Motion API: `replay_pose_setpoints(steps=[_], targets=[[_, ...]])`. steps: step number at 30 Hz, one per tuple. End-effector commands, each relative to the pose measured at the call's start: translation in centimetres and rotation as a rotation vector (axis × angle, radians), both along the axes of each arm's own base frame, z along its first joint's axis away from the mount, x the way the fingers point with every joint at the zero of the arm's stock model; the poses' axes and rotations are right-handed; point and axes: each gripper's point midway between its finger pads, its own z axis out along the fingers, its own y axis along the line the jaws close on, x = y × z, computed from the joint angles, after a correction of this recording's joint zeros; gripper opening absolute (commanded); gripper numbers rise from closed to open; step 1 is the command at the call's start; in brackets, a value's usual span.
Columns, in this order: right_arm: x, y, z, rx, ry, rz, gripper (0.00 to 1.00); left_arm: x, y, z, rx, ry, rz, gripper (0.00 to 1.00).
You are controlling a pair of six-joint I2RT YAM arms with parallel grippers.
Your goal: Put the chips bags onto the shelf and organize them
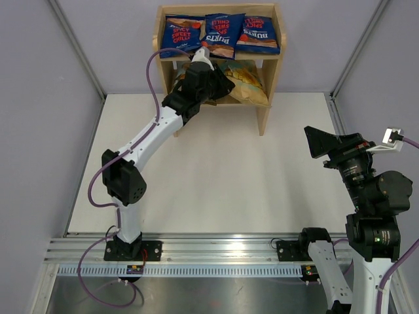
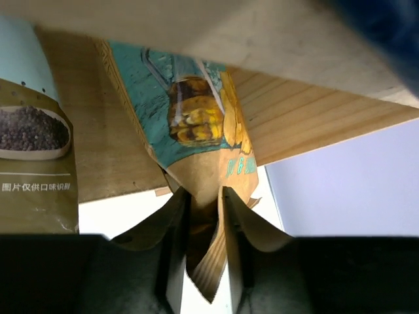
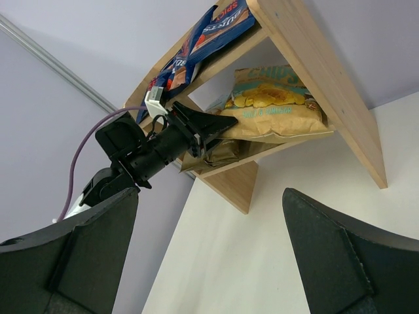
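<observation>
The wooden shelf [image 1: 263, 98] stands at the table's far edge. Three dark blue bags [image 1: 182, 33] [image 1: 224, 33] [image 1: 258, 34] lie side by side on its top tier. My left gripper [image 1: 222, 84] reaches into the lower tier and is opening around the sealed edge of the tan-yellow bag [image 2: 196, 124], which lies on that tier [image 1: 247, 84]. The pale blue-white bag [image 2: 33, 131] with an olive bottom lies to its left, mostly hidden by my arm in the top view. My right gripper [image 1: 319, 142] is open and empty above the table's right side, well away from the shelf.
The white table top [image 1: 229, 176] stretches between the shelf and the arm bases. An aluminium rail [image 1: 209, 252] runs along the near edge. Grey walls enclose the sides and back. The upper shelf board [image 2: 308, 111] is close above my left gripper.
</observation>
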Motion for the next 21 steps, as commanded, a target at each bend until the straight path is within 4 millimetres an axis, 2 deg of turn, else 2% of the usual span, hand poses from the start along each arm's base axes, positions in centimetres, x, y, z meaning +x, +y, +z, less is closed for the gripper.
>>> replay_pose_setpoints(steps=[1,4,5,7,14,21], targets=[[-0.7,0.3,0.8,-0.015,-0.032,0.015,0.99,1.1,-0.1,1.4,-0.015,-0.055,-0.001,0.31],[-0.8,0.3,0.9,-0.014,-0.038,0.017,1.00,1.0,0.0,0.7,0.014,-0.050,-0.009,0.34],[-0.7,0.3,0.7,-0.013,-0.032,0.019,0.99,0.9,0.2,0.5,0.023,-0.043,-0.003,0.42],[-0.7,0.4,0.7,-0.012,-0.033,0.022,0.99,0.9,0.6,-0.4,0.046,-0.030,0.011,0.52],[-0.6,0.4,0.7,-0.011,-0.031,0.024,1.00,-0.5,4.3,-0.7,0.141,-0.026,0.123,0.58],[-0.1,0.3,0.0,-0.021,-0.013,0.019,0.99,-1.5,6.5,-0.3,0.231,-0.037,0.160,0.77]])
